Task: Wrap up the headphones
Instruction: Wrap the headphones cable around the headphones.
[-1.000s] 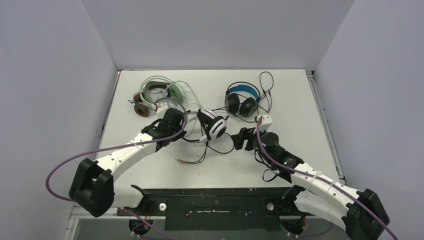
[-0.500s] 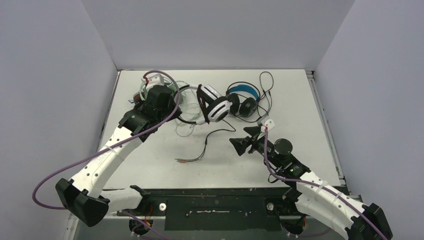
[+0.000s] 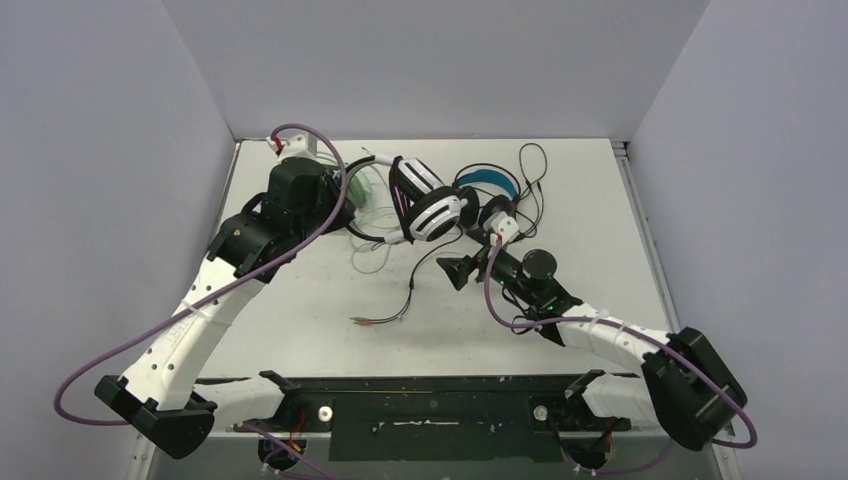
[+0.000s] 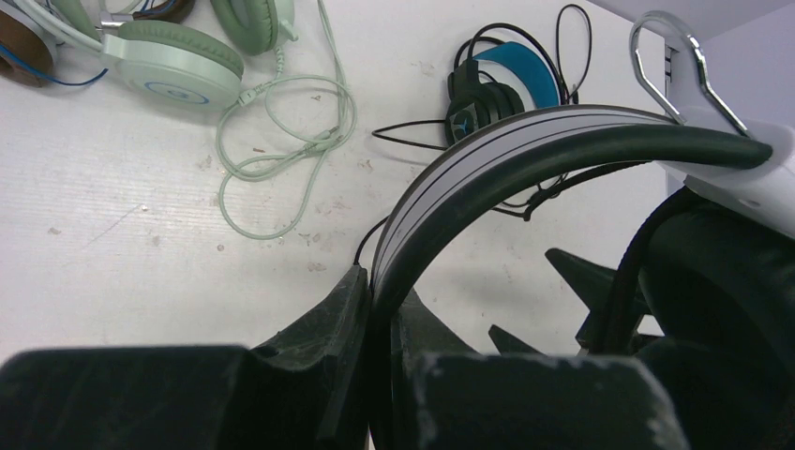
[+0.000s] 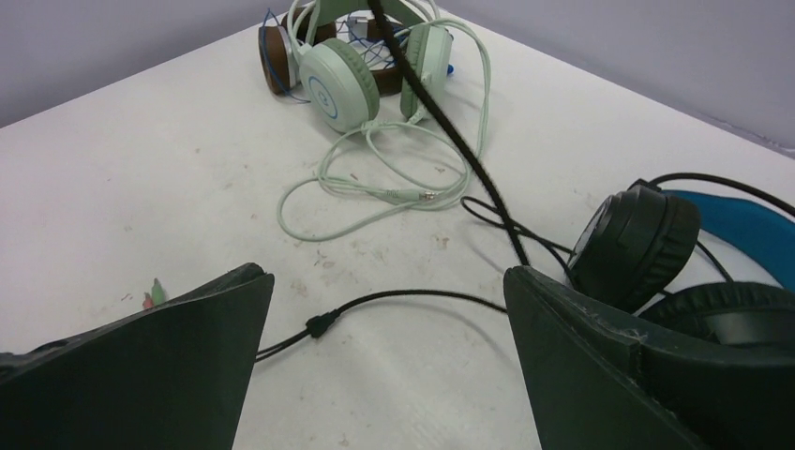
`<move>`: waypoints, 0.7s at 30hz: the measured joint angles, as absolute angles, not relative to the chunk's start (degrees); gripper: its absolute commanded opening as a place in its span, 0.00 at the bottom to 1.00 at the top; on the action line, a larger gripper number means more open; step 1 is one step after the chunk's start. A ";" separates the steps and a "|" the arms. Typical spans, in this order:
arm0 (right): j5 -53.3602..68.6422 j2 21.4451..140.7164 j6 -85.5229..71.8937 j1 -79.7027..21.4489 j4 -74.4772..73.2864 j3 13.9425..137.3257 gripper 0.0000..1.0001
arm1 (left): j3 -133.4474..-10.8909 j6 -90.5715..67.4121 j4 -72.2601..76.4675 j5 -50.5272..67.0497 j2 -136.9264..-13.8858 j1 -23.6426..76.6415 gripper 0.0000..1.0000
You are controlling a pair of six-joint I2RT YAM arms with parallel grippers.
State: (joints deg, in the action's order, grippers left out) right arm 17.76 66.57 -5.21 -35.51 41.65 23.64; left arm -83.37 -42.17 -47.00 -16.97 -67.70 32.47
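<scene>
The left tool (image 4: 384, 292) is pinching the headband of the white headset with black stripes (image 3: 425, 200), its jaws nearly closed on the band. It is holding the headset, apparently clear of the tabletop (image 3: 300, 310), at the upper centre of the overhead view. The headset is hanging just beside the black headset with the blue headband (image 3: 487, 195). Its black cord (image 5: 375, 298) is trailing down to the tabletop and ending at the coloured plugs (image 3: 365, 320) below. The right tool (image 5: 386, 281) is hovering wide open and empty, straddling that cord well above the tabletop.

Several things could be going wrong from here. The grip is on a thin, curved band, so the headset could be twisting or slipping out as the heavy earcups swing. The trailing cord is crossing close to the loose cord of the mint green headset (image 5: 337, 80), which is lying against the brown headset (image 5: 277, 56) at the upper left. Pulling could be dragging those cords into a tangle. The black headset's own cords are lying close to the right tool, so a closing grab could be catching the wrong wire.

Compared with a second ago, the white headset is sitting higher and further up the frame. The left arm is swinging toward the upper left. The right tool is opening wider and reaching up and left toward the cord. The plugs are lying roughly where they were.
</scene>
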 measured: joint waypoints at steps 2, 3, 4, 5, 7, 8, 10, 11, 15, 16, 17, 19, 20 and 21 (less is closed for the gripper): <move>19.11 70.22 -4.93 -34.57 44.05 25.78 1.00 | -84.09 -41.89 -47.68 -16.75 -67.70 32.47 0.00; 19.66 72.62 -4.93 -34.11 45.47 27.24 1.00 | -84.44 -41.74 -47.94 -16.64 -67.70 32.47 0.00; 19.77 74.22 -4.95 -33.89 46.30 28.10 1.00 | -84.82 -41.63 -48.18 -16.58 -67.70 32.47 0.00; 19.62 76.12 -4.95 -33.67 47.44 28.99 1.00 | -85.19 -41.52 -48.45 -16.45 -67.70 32.47 0.00; 18.26 78.94 -4.93 -33.39 49.08 29.78 1.00 | -85.91 -41.41 -48.77 -16.19 -67.68 32.47 0.00; 17.15 80.01 -4.93 -33.36 49.89 29.78 1.00 | -86.32 -41.34 -48.93 -16.01 -67.68 32.45 0.00; 15.22 81.58 -4.69 -33.28 50.83 29.78 1.00 | -87.20 -41.30 -49.34 -15.77 -67.66 32.47 0.00; 14.68 82.19 -4.43 -33.28 51.16 29.78 0.98 | -87.61 -41.30 -49.50 -15.66 -67.66 32.47 0.00; 13.82 85.60 -3.11 -32.77 52.31 30.79 0.85 | -88.99 -41.25 -50.04 -15.33 -67.48 32.47 0.00; 14.02 86.67 -2.81 -32.58 52.82 31.18 0.84 | -89.23 -41.25 -50.04 -15.29 -67.42 32.47 0.00; 14.48 87.85 -2.63 -32.23 53.41 31.75 0.84 | -89.43 -41.25 -50.11 -15.20 -67.35 32.47 0.00; 15.33 89.80 -2.55 -31.75 54.04 32.84 0.84 | -89.95 -41.28 -50.48 -15.11 -67.31 32.47 0.00; 15.92 90.91 -2.42 -31.46 54.43 33.63 0.84 | -90.24 -41.28 -50.70 -15.09 -67.31 32.47 0.00; 16.43 92.09 -2.33 -31.42 54.92 34.59 0.81 | -90.61 -41.28 -51.07 -15.07 -67.31 32.47 0.00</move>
